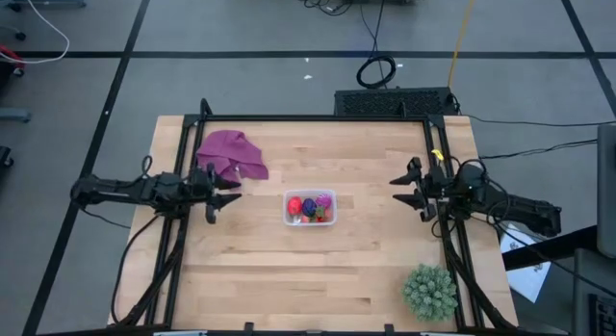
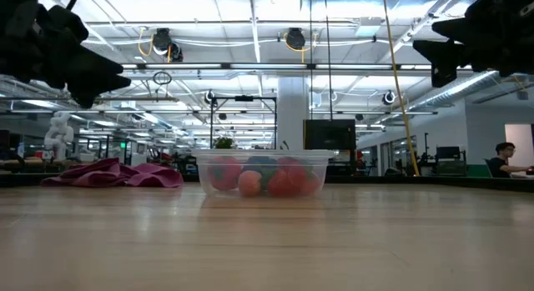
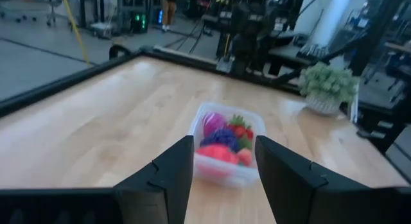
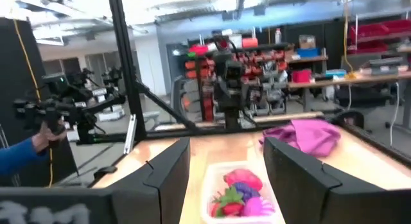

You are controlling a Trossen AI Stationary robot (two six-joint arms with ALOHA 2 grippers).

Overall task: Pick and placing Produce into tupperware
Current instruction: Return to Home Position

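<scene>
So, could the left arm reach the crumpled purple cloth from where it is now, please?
Probably yes: the open, empty left gripper hangs close beside the crumpled purple cloth, and only bare wooden table lies between them; nothing blocks the way.

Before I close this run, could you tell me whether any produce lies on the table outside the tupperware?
No, the high view shows the produce only inside the tupperware, none on the bare table.
</scene>
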